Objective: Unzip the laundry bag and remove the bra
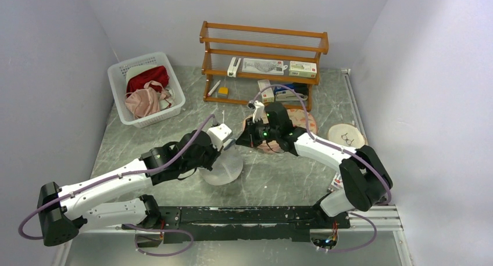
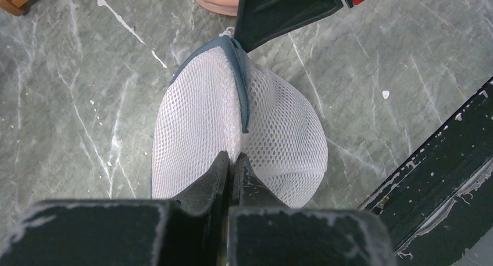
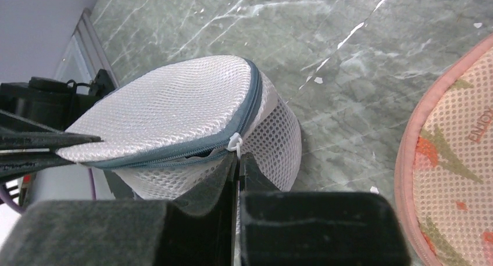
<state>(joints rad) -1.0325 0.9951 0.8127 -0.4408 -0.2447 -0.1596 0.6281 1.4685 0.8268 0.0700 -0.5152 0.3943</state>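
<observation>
The laundry bag (image 1: pixel 224 167) is a small white mesh dome with a grey-blue zip (image 3: pixel 192 147), in the middle of the table. My left gripper (image 2: pixel 232 161) is shut on a pinch of the bag's mesh by the end of the zip. My right gripper (image 3: pixel 238 158) is shut on the white zip pull (image 3: pixel 235 143) at the bag's far side; in the top view it sits just right of the bag (image 1: pixel 239 142). The zip gapes a little beside the pull. The bra is hidden inside the bag.
A white slatted basket (image 1: pixel 119 94) with red and pink clothes stands at the back left. A wooden shelf (image 1: pixel 264 60) with small boxes stands at the back. A pink round mat (image 3: pixel 447 161) lies right of the bag, and a wooden disc (image 1: pixel 346 135) farther right.
</observation>
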